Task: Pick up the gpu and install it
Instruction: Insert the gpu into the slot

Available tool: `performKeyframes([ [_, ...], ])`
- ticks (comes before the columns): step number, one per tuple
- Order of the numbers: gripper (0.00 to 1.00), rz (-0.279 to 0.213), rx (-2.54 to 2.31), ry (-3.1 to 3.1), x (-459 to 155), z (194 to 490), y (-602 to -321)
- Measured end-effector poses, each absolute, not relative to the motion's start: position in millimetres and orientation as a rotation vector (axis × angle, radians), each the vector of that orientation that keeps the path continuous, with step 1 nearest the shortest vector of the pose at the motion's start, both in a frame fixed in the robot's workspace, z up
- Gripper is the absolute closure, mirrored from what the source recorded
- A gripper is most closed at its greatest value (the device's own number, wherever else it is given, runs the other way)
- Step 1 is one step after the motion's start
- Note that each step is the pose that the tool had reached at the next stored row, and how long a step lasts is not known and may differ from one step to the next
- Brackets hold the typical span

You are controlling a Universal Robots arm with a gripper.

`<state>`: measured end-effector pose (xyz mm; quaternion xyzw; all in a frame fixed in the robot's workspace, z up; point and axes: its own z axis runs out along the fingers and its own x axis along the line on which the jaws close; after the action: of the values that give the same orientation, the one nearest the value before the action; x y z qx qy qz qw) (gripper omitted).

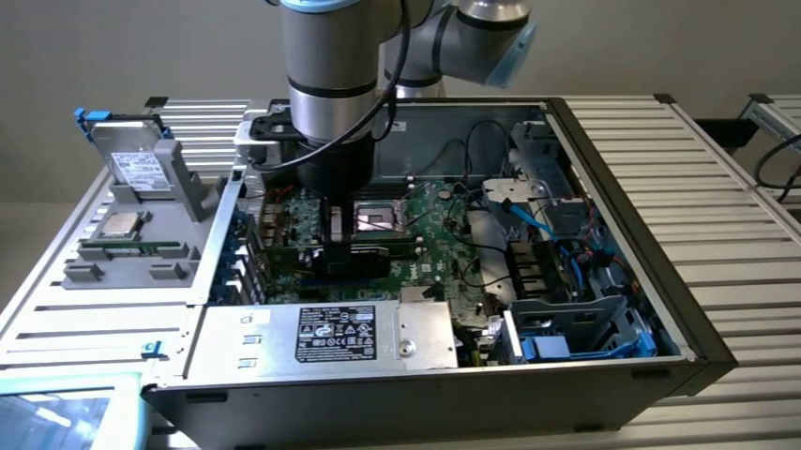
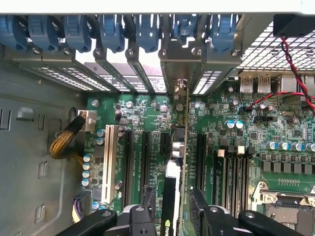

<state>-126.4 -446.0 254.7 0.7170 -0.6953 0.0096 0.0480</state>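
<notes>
A slatted metal table (image 1: 719, 141) carries an open computer case (image 1: 663, 272). Inside, the gpu (image 2: 178, 162) stands on edge on the motherboard (image 2: 256, 128), in line with a long slot. Its metal bracket reaches the case's rear wall under the blue clips (image 2: 147, 27). The gripper (image 2: 172, 201) straddles it, spread wide, with neither side visibly pressing and nothing held. The step looks like seating, which done well means the card upright, square to the slot, and the bracket flush. The card's near end is cut off between the fingers, so I cannot tell whether it sits fully home. In the exterior view the arm (image 1: 328, 84) covers part of it.
</notes>
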Motion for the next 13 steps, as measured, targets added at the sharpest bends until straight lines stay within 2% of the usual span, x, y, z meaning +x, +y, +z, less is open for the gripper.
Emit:
performKeyframes([
  [3, 0.58, 0.029, 2.186, -2.120, -126.4, 254.7, -446.0],
  [7, 0.71, 0.029, 2.186, -2.120, -126.5, 254.8, -446.0],
  [13, 0.71, 0.029, 2.186, -2.120, -126.5, 254.7, -446.0],
])
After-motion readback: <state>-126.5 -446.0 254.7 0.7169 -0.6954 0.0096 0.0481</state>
